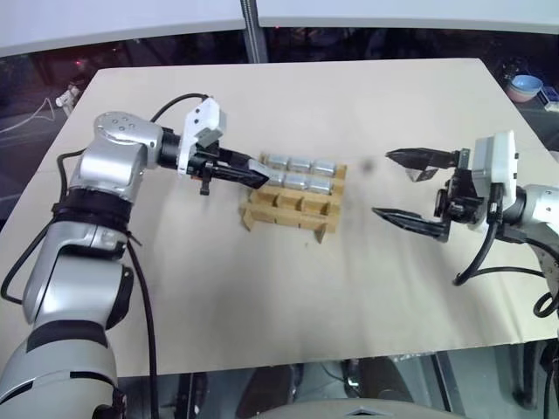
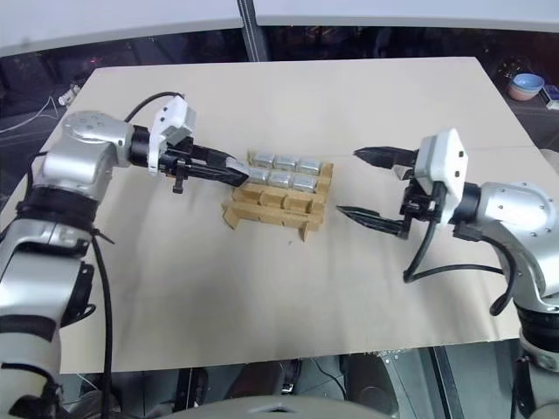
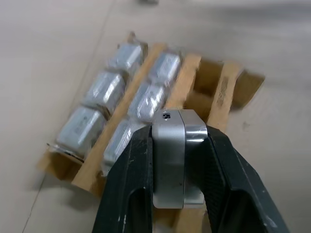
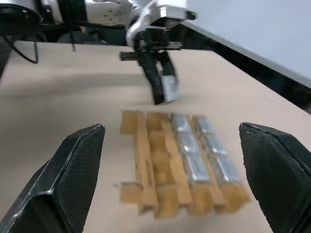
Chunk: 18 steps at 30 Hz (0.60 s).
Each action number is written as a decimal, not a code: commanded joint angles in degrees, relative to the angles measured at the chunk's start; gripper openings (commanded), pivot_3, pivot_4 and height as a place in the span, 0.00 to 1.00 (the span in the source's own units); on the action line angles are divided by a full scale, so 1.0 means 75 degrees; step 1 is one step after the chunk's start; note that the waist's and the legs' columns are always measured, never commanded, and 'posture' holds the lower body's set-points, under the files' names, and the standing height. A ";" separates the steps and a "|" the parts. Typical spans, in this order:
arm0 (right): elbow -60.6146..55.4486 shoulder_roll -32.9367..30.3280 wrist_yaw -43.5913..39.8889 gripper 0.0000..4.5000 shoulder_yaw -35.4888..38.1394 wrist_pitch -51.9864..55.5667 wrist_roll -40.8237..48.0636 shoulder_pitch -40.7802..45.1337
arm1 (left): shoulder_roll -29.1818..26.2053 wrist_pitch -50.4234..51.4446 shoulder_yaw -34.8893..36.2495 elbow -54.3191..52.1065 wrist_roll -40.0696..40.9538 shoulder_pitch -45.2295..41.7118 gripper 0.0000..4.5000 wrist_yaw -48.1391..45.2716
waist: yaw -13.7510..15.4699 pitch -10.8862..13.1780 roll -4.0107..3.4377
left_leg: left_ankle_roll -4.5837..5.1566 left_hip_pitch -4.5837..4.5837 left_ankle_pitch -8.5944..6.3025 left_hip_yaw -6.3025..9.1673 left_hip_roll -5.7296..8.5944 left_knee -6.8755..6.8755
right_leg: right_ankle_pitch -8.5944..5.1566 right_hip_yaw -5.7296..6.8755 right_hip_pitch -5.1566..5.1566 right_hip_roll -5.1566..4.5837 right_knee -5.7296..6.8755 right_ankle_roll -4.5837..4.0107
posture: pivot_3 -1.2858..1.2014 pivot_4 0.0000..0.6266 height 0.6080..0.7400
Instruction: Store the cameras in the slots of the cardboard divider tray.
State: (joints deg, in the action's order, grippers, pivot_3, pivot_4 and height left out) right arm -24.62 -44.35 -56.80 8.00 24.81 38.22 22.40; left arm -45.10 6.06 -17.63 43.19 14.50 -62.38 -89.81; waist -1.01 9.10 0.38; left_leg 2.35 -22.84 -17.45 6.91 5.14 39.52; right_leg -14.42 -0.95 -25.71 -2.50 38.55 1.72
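Near row of the cardboard divider tray (image 1: 291, 206) open, three free slots; other two rows blocked by cameras (image 1: 301, 173). Left tool (image 1: 255, 174) with a camera hangs at tray's left edge. Right tool (image 1: 403, 188) wide apart, bare worktop (image 1: 367, 271) between.

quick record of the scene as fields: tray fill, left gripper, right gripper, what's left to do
tray: cardboard divider tray on the table, three-by-three grid
filled slots: six cameras, in the two rows farther from the robot
empty slots: the near row of three
left gripper: shut on a seventh camera, at the tray's left end
right gripper: open, holding nothing, apart from the tray on its right
left to do: near row not yet filled
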 commanded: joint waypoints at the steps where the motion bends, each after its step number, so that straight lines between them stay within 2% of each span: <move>1: -0.0188 -0.0059 0.0059 0.98 0.0259 -0.0148 0.0026 0.0119 | 0.0228 -0.0592 0.0116 0.0553 -0.0360 -0.0485 0.16 -0.0345 | 0.0004 0.0000 0.0000 | 0.0000 0.0000 0.0000 0.0001 0.0000 0.0004 | 0.0000 0.0000 0.0000 -0.0003 0.0007 0.0000 | 0.52 0.24 1.00; 5: -0.0383 0.0001 0.0269 0.98 0.0268 -0.0133 0.0045 -0.0001 | 0.0654 -0.0980 -0.0133 0.0923 -0.0691 -0.0686 0.16 -0.0359 | 0.0010 0.0000 0.0000 | 0.0000 0.0000 0.0000 0.0002 0.0004 0.0045 | 0.0000 -0.0016 0.0004 -0.0007 0.0047 0.0000 | 0.52 0.24 1.00; 18: -0.0844 -0.0020 0.0640 0.98 0.0441 -0.0221 -0.0049 -0.0628 | 0.0616 -0.2042 -0.0772 0.1980 -0.1711 -0.1146 0.16 -0.0359 | 0.0017 0.0000 0.0001 | 0.0001 -0.0005 -0.0001 0.0007 0.0008 0.0073 | 0.0000 -0.0012 0.0010 -0.0006 0.0062 0.0001 | 0.52 0.24 1.00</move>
State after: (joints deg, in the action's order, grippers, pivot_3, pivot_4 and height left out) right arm -29.02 -44.42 -52.52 9.54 24.46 37.99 17.61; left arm -39.73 -7.27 -23.21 57.35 2.77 -69.25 -92.21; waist -0.88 9.10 0.39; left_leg 2.36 -22.87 -17.46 6.96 5.20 40.07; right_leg -14.42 -1.04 -25.64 -2.54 39.02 1.73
